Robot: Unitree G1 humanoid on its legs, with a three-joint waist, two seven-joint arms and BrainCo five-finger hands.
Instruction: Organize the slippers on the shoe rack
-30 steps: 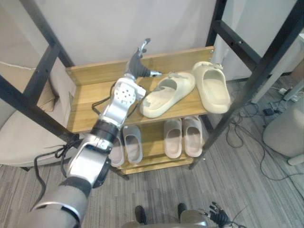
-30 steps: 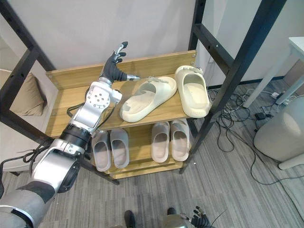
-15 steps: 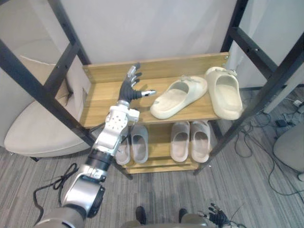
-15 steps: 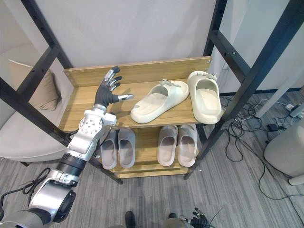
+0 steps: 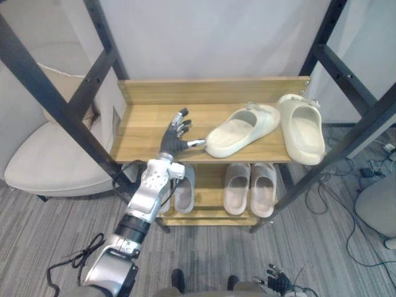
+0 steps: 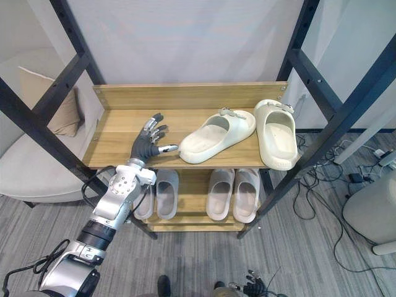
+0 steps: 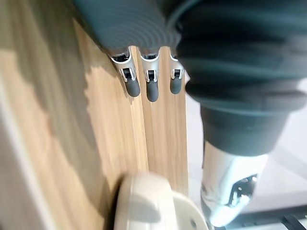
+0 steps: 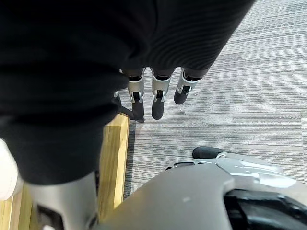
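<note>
1. Left eye view: two cream slippers sit on the top shelf of the shoe rack (image 5: pixel 142 124); one cream slipper (image 5: pixel 303 127) lies straight at the right end of the shelf, with its heel end hanging a little over the front edge; the other cream slipper (image 5: pixel 241 130) lies crooked just beside it, with its heel pointing at the robot's left side.
2. On the lower shelf there are four grey slippers in two pairs; the right pair (image 5: pixel 250 187) sits side by side under the cream ones; the left pair (image 6: pixel 156 197) is partly hidden behind the robot's arm.
3. The left hand (image 5: pixel 175 133) is over the top shelf near its front edge; its fingers (image 7: pixel 149 86) are straight and spread apart; it holds nothing; the thumb points at the crooked slipper, and its tip is just beside the heel; I cannot tell if they touch.
4. The right hand (image 8: pixel 157 98) hangs low over the grey floor (image 8: pixel 230 96); its fingers are straight and hold nothing.
5. The rack has black metal bars (image 5: pixel 55 105) at its sides; a white wall (image 5: pixel 210 37) is behind it.
6. A cream chair (image 5: pixel 43 167) with a tan pillow (image 6: pixel 59 105) is to the left of the rack; wires (image 5: pixel 346 185) lie on the floor to the right.
</note>
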